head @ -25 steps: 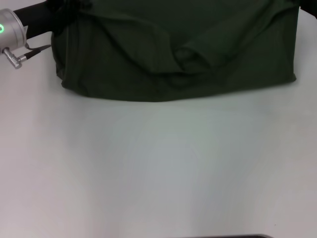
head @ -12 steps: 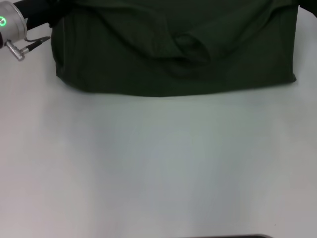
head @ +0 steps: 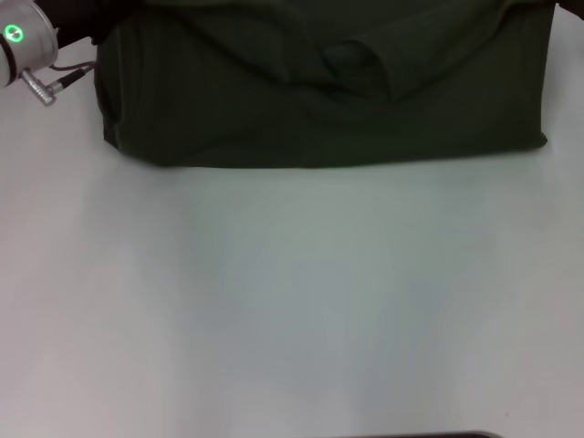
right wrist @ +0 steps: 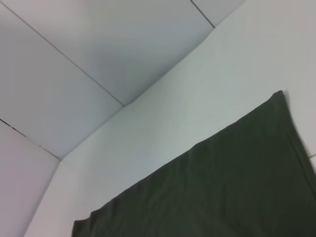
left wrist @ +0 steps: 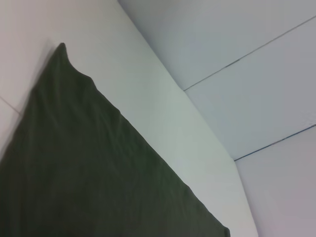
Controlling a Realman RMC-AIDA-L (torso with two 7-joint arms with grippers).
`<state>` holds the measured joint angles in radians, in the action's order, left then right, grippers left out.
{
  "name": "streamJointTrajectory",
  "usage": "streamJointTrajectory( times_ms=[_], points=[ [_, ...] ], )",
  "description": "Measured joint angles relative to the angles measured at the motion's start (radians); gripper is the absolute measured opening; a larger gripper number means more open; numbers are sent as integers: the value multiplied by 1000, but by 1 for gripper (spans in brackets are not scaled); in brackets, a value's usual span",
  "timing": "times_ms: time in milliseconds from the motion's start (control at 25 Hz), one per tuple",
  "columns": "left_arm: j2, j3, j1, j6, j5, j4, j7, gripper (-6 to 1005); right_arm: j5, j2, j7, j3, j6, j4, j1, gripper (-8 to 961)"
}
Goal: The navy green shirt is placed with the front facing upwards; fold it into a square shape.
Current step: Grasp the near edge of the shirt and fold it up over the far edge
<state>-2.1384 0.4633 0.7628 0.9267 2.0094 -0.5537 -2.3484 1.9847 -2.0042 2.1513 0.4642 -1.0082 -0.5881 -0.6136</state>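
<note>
Bare table (head: 292, 310) before the navy green shirt (head: 319, 91)

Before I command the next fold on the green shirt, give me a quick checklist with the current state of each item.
1. Shirt on the table: ok. The navy green shirt lies short of the far edge of the white table.
2. Near edge straight: ok. It runs fairly level from side to side.
3. Surface flat: not ok. A bunched ridge stands up near the middle.
4. Square shape: cannot tell. The far part is cut off in the head view.
5. Left arm: its wrist is beside the shirt's left corner; grip cannot tell.
6. Right gripper: cannot tell, not in view.
</note>
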Motion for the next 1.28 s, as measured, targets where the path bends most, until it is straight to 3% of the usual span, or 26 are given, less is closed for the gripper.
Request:
streamJointTrajectory(
  times_ms=[320,800,1120,1280],
  points=[
    [-6,10,12,-67,0,3,8,62,-2,-6,-62,45,113,33,-32,76],
    [12,10,33,-84,1,12,27,67,2,-5,-65,91,200,23,-52,98],
    [8,102,50,-152,1,16,46,112,1,-10,-65,116,273,26,-66,112],
    [1,129,55,-185,1,16,46,134,2,-16,-65,179,319,31,-71,119]
  ],
)
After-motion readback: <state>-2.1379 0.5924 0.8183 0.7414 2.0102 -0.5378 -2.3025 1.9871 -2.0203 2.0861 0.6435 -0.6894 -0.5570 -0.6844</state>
